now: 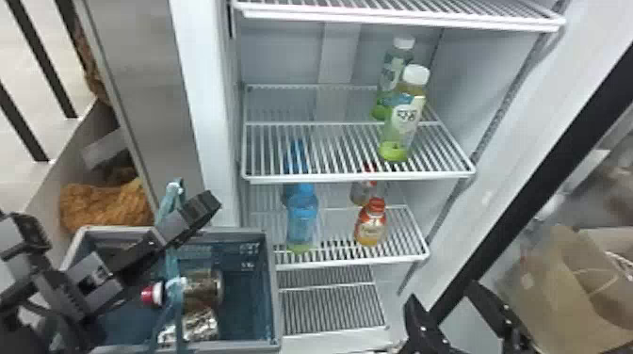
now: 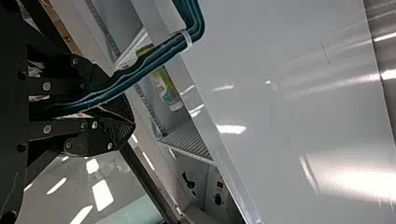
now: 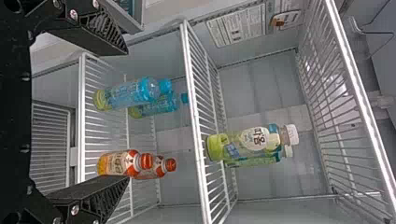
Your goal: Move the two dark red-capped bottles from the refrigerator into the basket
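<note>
Right claw (image 1: 442, 292) apart, empty. Red-capped bottle (image 1: 202, 288) lies crosswise in basket (image 1: 275, 287), leftward, nearer left claw (image 2: 129, 119), clamped on handle (image 2: 140, 68). Right likely backs off.

Can see large dark characters on the white label patch of the front green bottle (image 3: 243, 142), and dark lettering on the pale label of the front orange bottle (image 3: 116, 164). Can pick out rows of print on a white sheet (image 3: 236, 25) fixed inside the refrigerator (image 3: 256, 58), too small to read, and more on a smaller sheet (image 3: 294, 17) beside it. Can spot white markings on the inner wall of the basket (image 1: 275, 287), too blurred to read.
</note>
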Tool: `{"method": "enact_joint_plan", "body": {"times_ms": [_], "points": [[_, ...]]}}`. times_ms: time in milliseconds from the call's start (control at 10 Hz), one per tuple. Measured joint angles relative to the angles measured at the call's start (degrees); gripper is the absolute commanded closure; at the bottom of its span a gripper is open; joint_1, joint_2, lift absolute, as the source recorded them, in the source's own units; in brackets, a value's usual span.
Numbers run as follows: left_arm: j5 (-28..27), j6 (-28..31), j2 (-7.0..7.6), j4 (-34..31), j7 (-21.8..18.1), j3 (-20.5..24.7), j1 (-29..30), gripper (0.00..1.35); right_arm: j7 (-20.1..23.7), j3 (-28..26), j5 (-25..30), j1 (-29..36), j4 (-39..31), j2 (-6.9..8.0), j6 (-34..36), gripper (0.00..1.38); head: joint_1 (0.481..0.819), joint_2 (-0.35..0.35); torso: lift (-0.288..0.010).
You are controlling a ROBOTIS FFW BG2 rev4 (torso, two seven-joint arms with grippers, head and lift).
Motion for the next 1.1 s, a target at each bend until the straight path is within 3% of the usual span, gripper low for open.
{"method": "enact_joint_plan", "body": {"times_ms": [1100], "points": [[0.32,-0.45,-0.38,0.00,0.00,-0.21,-0.66,1.20,0.09,-0.58,-0.09,0.70,-0.54,0.33,0.39,0.15,0.695,-0.139,-0.034]]}}
